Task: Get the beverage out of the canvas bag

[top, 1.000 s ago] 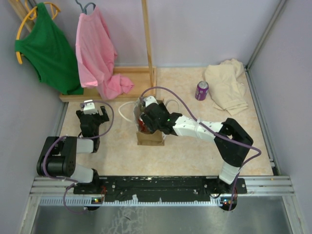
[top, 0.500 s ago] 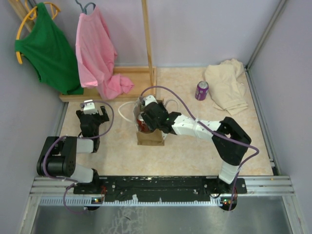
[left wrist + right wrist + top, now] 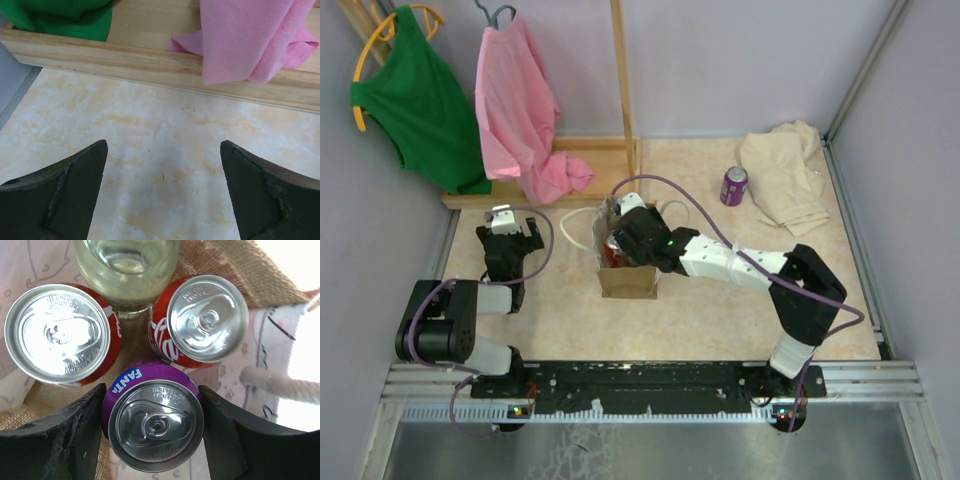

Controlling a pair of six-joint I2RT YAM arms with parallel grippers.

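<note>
The canvas bag [image 3: 628, 282] stands mid-table, tan with white handles [image 3: 277, 382]. My right gripper [image 3: 615, 243] reaches down into its mouth. In the right wrist view it [image 3: 152, 410] is shut on a purple Fanta can [image 3: 156, 426], one finger pressed to each side. Beside that can in the bag stand two red cans [image 3: 60, 332] [image 3: 207, 317] and a clear glass bottle [image 3: 125, 260]. My left gripper [image 3: 508, 230] [image 3: 163, 150] hangs open over bare tabletop to the left of the bag, holding nothing.
Another purple can [image 3: 734, 185] stands on the table at the back right, next to a cream cloth [image 3: 785, 175]. A wooden rack [image 3: 570, 160] at the back left carries a pink shirt [image 3: 525, 110] and a green one [image 3: 420, 95].
My right gripper has closed on the purple can inside the bag, and the right arm's elbow has shifted a little to the right. The left arm has not moved.
</note>
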